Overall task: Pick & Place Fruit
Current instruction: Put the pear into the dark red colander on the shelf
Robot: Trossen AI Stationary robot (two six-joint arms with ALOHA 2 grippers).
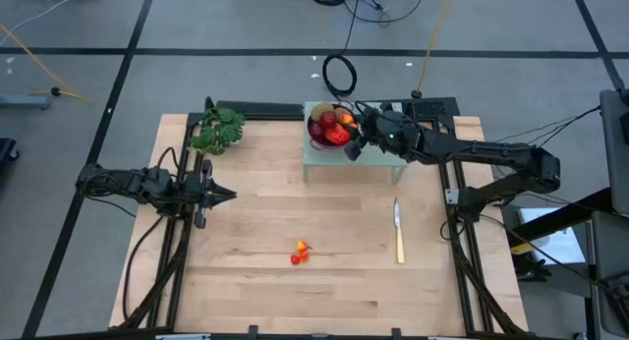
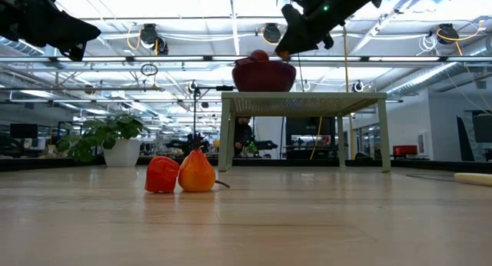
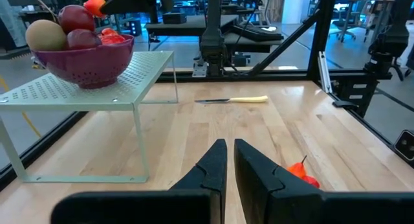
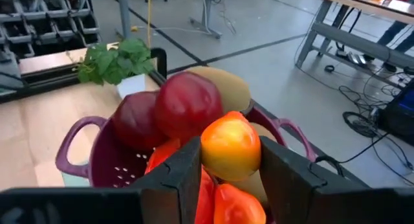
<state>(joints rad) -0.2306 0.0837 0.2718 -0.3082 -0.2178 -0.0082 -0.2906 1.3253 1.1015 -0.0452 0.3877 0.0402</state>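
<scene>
- Pale wooden desk carries a low white perforated metal stand at its far edge, with a purple plastic colander on top.
- Right gripper hangs over the colander, pinching one small glossy orange-red fruit.
- Inside the colander: two dark red round fruits, two olive-brown kiwis, and orange-red pieces under the fingers.
- Three tiny orange-red fruits lie touching near the desk's middle, toward the near edge.
- Left gripper hovers at the left edge, fingers pressed together.
- One yellow-handled knife lies toward the right edge; one green leafy bunch sits at the far left corner.
</scene>
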